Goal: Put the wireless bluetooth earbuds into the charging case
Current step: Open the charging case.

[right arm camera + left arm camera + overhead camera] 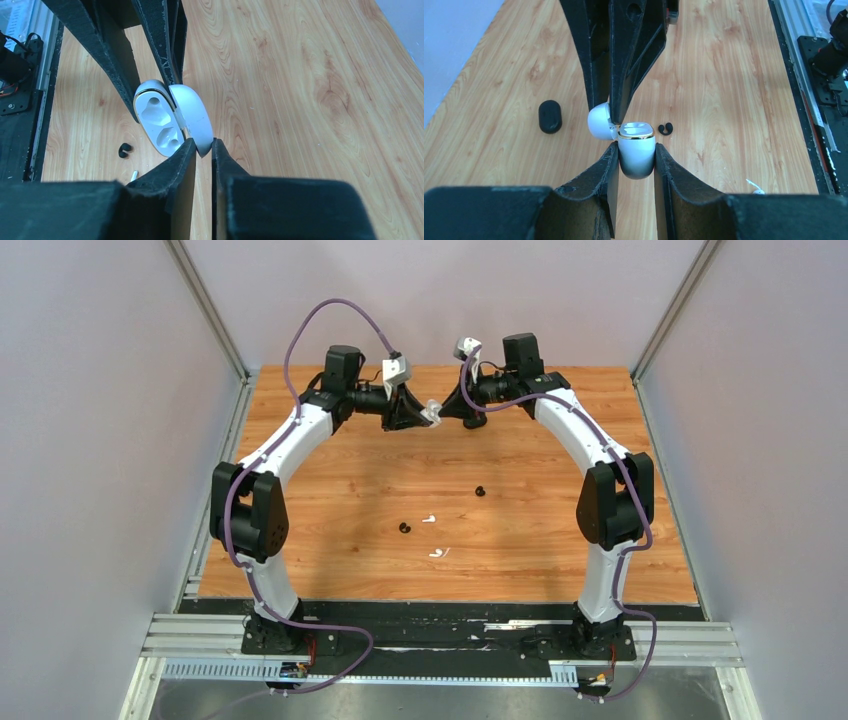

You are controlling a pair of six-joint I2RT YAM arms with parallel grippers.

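The white charging case (636,155) hangs in the air over the back of the table, its body clamped between my left gripper's (636,147) fingers. Its lid (192,117) stands swung open, and my right gripper (202,145) pinches the lid's edge between its fingertips. In the right wrist view the case body (157,122) shows two empty sockets. From above, both grippers meet at the case (431,412). On the table lie two black earbuds (480,491) (404,528) and two white earbuds (429,519) (439,553).
A black oval object (550,116) lies on the wood beyond the case in the left wrist view. A black earbud (665,129) lies nearer the front of the table than the case. The metal rail and arm bases (440,640) run along the near edge; grey walls close in both sides.
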